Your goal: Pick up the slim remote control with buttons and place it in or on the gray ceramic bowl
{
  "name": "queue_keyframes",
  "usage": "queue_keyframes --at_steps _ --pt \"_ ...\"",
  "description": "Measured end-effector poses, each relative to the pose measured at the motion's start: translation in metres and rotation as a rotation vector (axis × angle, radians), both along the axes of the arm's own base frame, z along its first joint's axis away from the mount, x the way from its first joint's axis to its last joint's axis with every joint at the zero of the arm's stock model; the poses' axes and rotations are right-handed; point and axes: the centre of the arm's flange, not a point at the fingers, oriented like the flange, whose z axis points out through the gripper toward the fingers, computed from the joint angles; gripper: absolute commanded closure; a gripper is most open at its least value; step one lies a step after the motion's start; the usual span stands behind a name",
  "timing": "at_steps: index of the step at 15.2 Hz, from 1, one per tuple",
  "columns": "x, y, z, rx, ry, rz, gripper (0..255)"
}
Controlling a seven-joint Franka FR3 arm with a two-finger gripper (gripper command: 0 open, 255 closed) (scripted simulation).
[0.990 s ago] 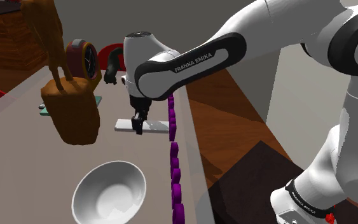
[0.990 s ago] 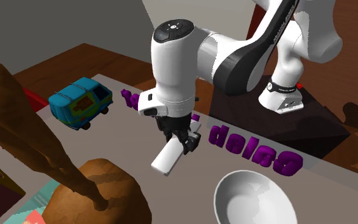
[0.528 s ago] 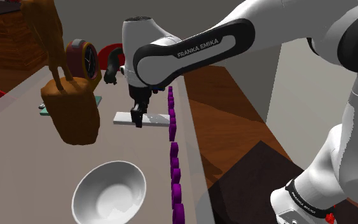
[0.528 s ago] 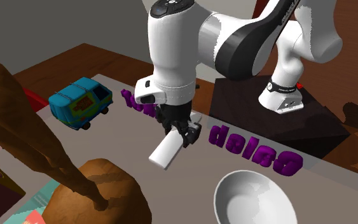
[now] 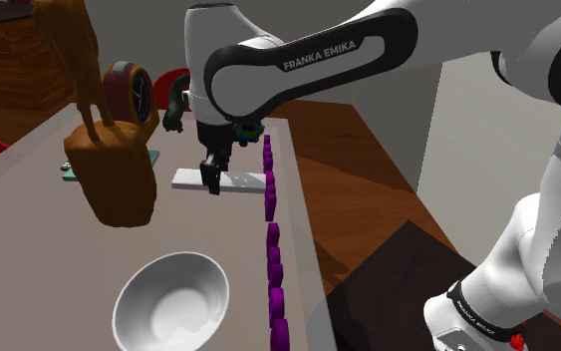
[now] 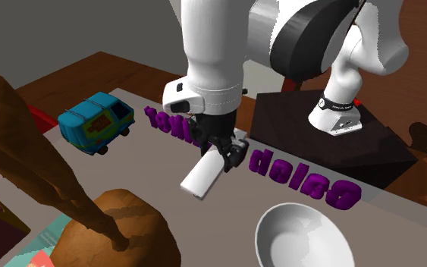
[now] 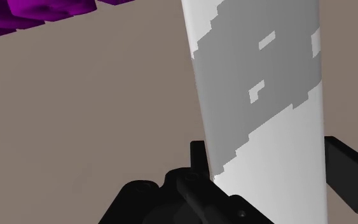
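My black gripper (image 5: pixel 211 182) is shut on a slim white remote (image 5: pixel 190 179), gripping it near one end. The remote hangs a little above the tan tabletop, level in the shoulder view. In the second exterior view the remote (image 6: pixel 202 176) slopes down out of the gripper (image 6: pixel 227 154). The wrist view shows the remote (image 7: pixel 260 95) with a jagged grey shadow across it, clasped between the two fingers of the gripper (image 7: pixel 273 162). The pale grey bowl (image 5: pixel 171 299) stands empty near the table's front edge, well short of the gripper, and at the bottom right as the bowl (image 6: pixel 302 239).
A row of purple letters (image 5: pixel 271 239) runs along the table's edge beside the gripper. A brown carved figure (image 5: pixel 109 170) stands to the shoulder view's left of the remote. A blue toy van (image 6: pixel 98 121) sits farther off. The dark stand (image 6: pixel 325 140) lies beyond the letters.
The gripper has risen with the remote and drifted slightly to the shoulder view's left and away from the bowl. The bowl and other objects have stayed put.
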Motion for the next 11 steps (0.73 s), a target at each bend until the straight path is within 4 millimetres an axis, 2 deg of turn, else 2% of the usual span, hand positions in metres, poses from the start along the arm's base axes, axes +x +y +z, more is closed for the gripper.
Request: queue_keyframes --at_steps 11 --pt "-0.091 0.109 0.0 0.0 0.001 0.001 255"
